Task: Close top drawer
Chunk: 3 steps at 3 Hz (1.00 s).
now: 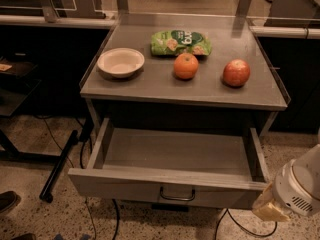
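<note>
Grey top drawer (125, 186) open, tool (271, 210) beside its right front corner

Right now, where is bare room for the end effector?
Free: the tabletop front strip before bowl, orange and apple; the open top drawer floor. Crowded: mid-table, chip bag behind the orange. End effector: lower right, by the drawer's front corner.
</note>
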Tool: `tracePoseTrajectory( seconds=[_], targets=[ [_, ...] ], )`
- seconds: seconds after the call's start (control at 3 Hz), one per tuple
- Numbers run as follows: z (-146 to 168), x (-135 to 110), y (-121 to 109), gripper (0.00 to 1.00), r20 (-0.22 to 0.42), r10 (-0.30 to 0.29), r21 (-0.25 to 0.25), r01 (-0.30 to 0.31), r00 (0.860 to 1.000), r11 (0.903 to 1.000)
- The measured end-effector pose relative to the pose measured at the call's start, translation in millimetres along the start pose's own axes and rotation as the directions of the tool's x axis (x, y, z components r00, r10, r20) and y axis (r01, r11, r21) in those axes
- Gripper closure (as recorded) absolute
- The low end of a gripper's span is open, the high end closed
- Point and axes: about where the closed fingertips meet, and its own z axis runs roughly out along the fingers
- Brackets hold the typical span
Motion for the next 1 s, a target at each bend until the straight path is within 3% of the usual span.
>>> tracePoseTrajectory(
  seconds=[0.33,1.0],
  targets=[
    [20.9,-4.5,-9.7,1.0,-0.014,0.009,0.005,-0.009,1.0,0.9999],
    [41.6,-24.9,-40.1,1.0,-0.039,-0.013,0.064,0.016,0.999,0.9978]
  ],
)
